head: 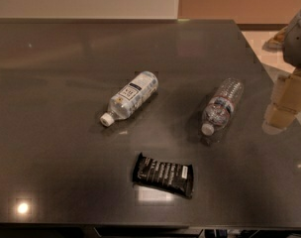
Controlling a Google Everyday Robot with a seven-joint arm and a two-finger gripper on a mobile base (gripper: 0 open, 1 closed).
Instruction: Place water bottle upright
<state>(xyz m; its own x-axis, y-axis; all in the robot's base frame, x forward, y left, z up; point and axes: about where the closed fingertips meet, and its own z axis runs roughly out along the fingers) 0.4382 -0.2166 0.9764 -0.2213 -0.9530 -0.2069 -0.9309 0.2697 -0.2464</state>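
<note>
Dark, glossy tabletop (51,83) is filling most of the frame, with a pale wall running behind it. At the right edge the pincer (286,99) is hanging just off the tabletop's side, its grey arm cut off by the frame; it is wide open. The water bottle (222,105) is lying on its side right of centre, white cap pointing down-frame. A white-labelled bottle (132,97) is lying well apart to its left, and a black snack bar (164,175) is resting below both.
</note>
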